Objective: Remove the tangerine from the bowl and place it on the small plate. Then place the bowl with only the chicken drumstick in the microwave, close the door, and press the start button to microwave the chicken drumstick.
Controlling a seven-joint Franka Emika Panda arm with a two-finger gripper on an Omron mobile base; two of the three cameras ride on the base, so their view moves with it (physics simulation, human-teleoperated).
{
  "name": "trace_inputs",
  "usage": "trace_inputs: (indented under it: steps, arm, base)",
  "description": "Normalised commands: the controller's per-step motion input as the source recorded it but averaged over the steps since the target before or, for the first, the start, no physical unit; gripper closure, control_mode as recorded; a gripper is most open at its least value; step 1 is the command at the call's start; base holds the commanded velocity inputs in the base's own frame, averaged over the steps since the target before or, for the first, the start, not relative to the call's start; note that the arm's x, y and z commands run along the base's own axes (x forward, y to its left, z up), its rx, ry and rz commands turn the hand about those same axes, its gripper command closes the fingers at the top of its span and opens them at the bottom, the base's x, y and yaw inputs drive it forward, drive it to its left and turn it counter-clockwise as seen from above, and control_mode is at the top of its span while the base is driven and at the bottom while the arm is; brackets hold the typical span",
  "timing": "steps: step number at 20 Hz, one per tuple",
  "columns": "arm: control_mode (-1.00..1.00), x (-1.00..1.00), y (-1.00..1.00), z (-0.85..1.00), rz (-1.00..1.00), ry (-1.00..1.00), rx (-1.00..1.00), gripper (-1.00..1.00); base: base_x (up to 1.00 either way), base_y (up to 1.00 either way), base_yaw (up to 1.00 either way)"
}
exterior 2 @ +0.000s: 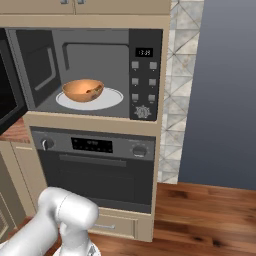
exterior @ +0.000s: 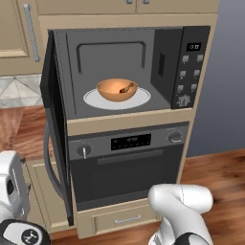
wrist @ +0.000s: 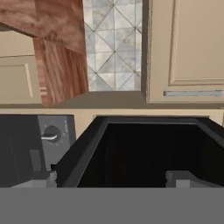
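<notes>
The microwave (exterior: 190, 67) stands open, its door (exterior: 51, 119) swung out to the left. Inside, the orange-brown bowl (exterior: 114, 92) sits on the grey-white turntable disc (exterior: 94, 101), and the brown chicken drumstick (exterior: 127, 88) lies in it. The right base view shows the same bowl (exterior 2: 79, 92) and drumstick (exterior 2: 92, 90). In the hand view my gripper (wrist: 111, 179) is open, and its fingertips (wrist: 43, 177) stand wide apart, close to the dark glass of the door (wrist: 148, 153). Nothing is between them. The tangerine and the small plate are out of view.
Below the microwave is an oven (exterior: 129, 162) with knobs and a horizontal handle, and a drawer (exterior: 127, 220) lies under it. A wooden counter (exterior: 19, 129) and tiled wall are to the left of the open door. Wood floor (exterior 2: 210, 215) lies to the right.
</notes>
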Motion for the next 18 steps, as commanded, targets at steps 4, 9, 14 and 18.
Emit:
trace_inputs:
  steps: [4,9,14,18]
  arm:
    - [-1.0,0.63,-0.28,-0.02,0.0,0.01,0.0,-1.0]
    - [-1.0,0.26,-0.44,0.0,0.0,0.0,0.0,-1.0]
    - [-1.0,0.03,-0.67,0.02,-0.02,-0.02,0.02,-1.0]
    - [-1.0,-0.52,-1.0,0.15,-0.07,-0.18,0.04,-1.0]
  base:
    - [0.0,0.0,0.0]
    - [0.0,0.0,0.0]
    - [0.0,0.0,0.0]
    - [0.0,0.0,0.0]
